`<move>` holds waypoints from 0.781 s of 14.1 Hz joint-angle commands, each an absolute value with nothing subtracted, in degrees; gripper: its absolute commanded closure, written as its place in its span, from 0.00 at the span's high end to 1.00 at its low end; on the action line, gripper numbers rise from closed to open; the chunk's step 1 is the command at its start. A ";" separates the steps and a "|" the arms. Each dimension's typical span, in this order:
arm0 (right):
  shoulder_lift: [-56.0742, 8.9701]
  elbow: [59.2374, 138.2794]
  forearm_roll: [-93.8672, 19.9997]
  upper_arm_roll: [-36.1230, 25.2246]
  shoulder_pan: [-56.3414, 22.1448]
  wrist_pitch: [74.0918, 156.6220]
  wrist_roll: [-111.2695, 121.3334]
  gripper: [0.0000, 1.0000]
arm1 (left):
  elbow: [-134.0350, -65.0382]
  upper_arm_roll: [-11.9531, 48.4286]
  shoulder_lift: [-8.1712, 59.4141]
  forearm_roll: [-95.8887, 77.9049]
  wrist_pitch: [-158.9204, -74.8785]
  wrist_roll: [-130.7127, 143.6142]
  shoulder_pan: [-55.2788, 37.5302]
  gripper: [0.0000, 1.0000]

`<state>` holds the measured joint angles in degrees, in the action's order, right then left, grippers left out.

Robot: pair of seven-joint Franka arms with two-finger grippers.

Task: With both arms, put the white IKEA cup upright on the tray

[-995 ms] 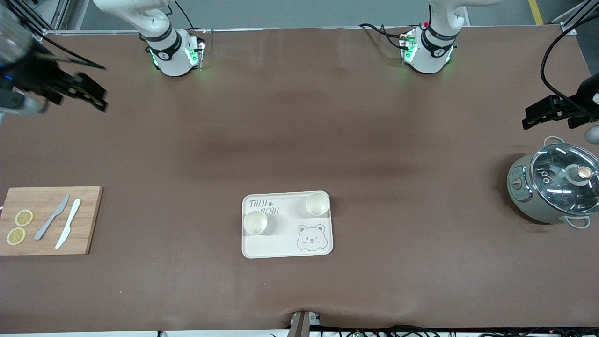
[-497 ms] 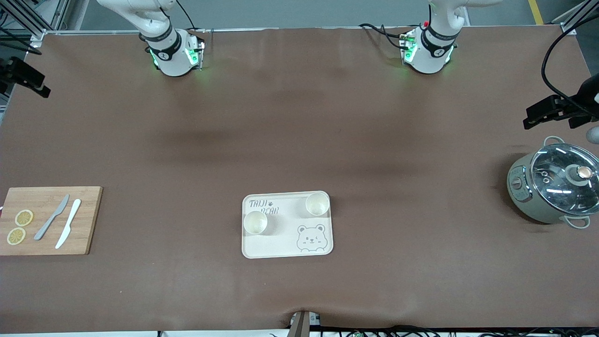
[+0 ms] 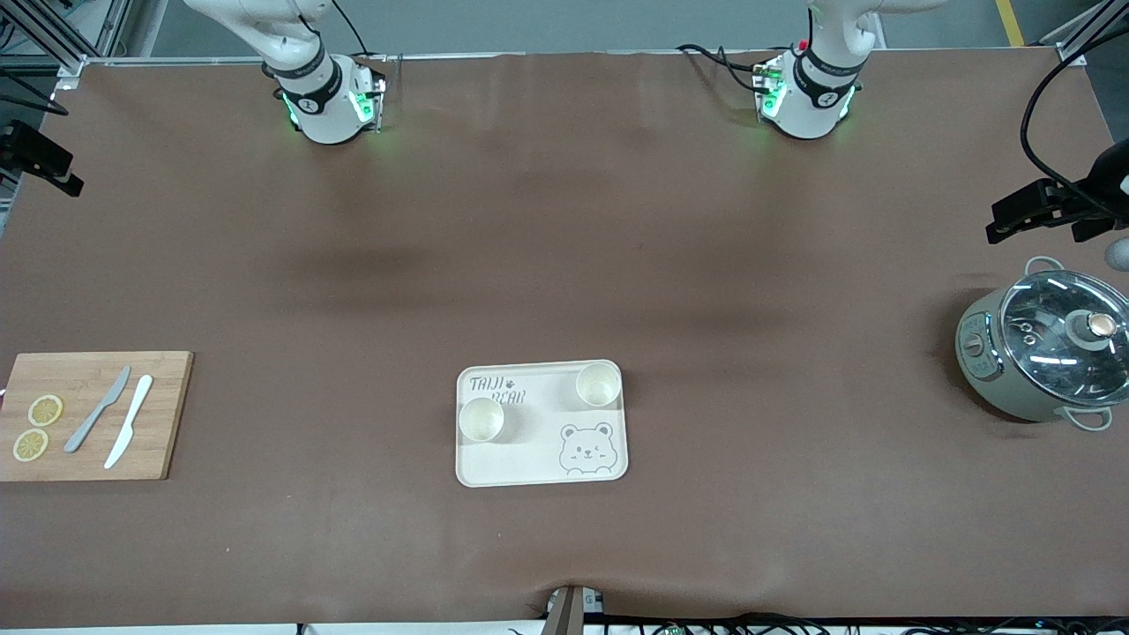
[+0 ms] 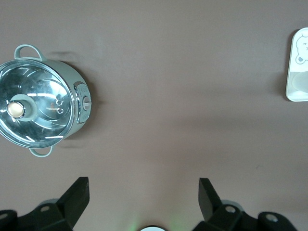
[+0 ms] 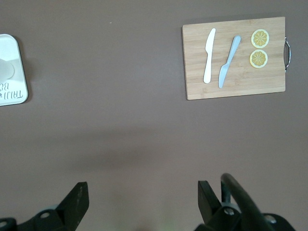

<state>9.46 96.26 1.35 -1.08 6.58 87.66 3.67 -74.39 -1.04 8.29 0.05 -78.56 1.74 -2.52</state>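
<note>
While both arms wait up high at the two ends of the worktop (image 3: 564,265), two white cups stand upright on the tray (image 3: 529,463), which sits near the middle of the front edge. One cup (image 3: 481,419) is by the "TAIJI BEAR" letters, the other cup (image 3: 599,384) in a corner. The left gripper (image 4: 143,197) hangs near the pot (image 3: 1045,355), fingers wide apart. The right gripper (image 5: 139,199) has its fingers wide apart too, over bare worktop near the cutting board (image 3: 88,415).

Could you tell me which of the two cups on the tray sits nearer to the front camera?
The cup beside the TAIJI BEAR lettering, toward the right arm's end of the tray; the other cup stands in the corner farther from the camera.
</note>
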 commanded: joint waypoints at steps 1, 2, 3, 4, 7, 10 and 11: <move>10.02 96.68 0.53 -0.70 6.77 87.80 4.22 1.00 | -75.23 -0.70 6.94 -0.18 -78.40 1.05 -2.11 1.00; 9.93 96.59 0.53 -0.70 6.68 87.80 4.22 1.00 | -75.23 -0.70 6.94 -0.18 -78.40 1.05 -2.11 1.00; 9.84 96.50 0.44 -0.70 6.68 87.98 4.22 1.00 | -75.23 -0.70 6.94 -0.18 -78.40 1.05 -2.11 1.00; 9.84 96.50 0.44 -0.70 6.68 88.07 4.31 1.00 | -75.23 -0.62 6.94 -0.18 -78.40 0.97 -2.11 1.00; 9.32 96.50 0.44 -0.70 6.68 88.15 4.31 1.00 | -75.23 -0.62 6.94 -0.09 -78.40 0.97 -2.11 1.00; 8.97 96.59 0.44 -0.70 6.68 88.24 4.39 1.00 | -75.23 -0.62 6.94 0.00 -78.40 0.97 -2.11 1.00; 8.96 96.68 0.44 -0.70 6.68 88.16 4.39 1.00 | -75.23 -0.62 6.94 0.00 -78.40 0.97 -2.11 1.00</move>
<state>8.88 96.28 1.32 -0.85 6.50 87.80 3.80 -74.39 -1.00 8.29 0.05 -78.57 1.74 -2.52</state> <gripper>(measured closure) 0.000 0.000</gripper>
